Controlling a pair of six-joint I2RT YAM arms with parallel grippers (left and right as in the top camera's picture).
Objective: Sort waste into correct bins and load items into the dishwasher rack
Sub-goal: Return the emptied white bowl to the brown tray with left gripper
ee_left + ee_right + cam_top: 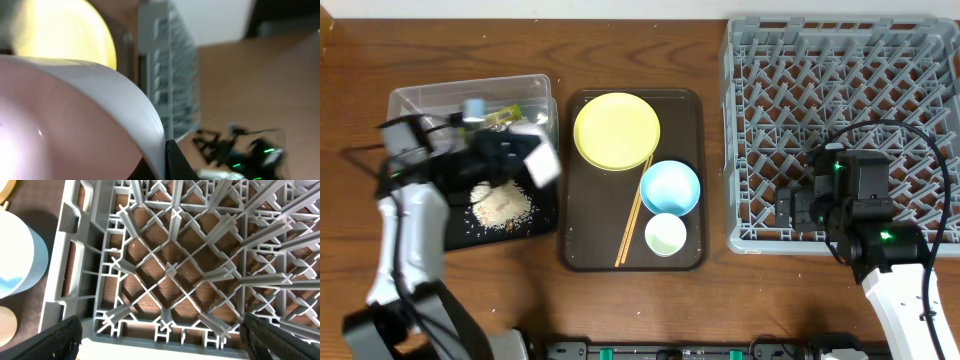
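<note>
My left gripper (525, 158) is shut on the rim of the white bowl (544, 163) and holds it tilted above the black tray (542, 224). A pile of rice grains (502, 205) lies in that tray. The bowl's wall (75, 125) fills the lower left of the left wrist view. The green-and-yellow wrapper (500, 117) lies in the clear tub (420, 102). The yellow plate (616, 131), light blue bowl (670, 187), pale cup (666, 234) and chopsticks (635, 218) sit on the brown serving tray. My right gripper (800, 208) (162, 345) is open and empty above the front left corner of the grey rack (840, 60) (175, 270).
The brown serving tray (582, 250) lies between the bins and the rack. The black tray and clear tub overlap at the left. The right wrist view shows the blue bowl (20, 255) just outside the rack's wall. Bare wooden table lies along the front edge.
</note>
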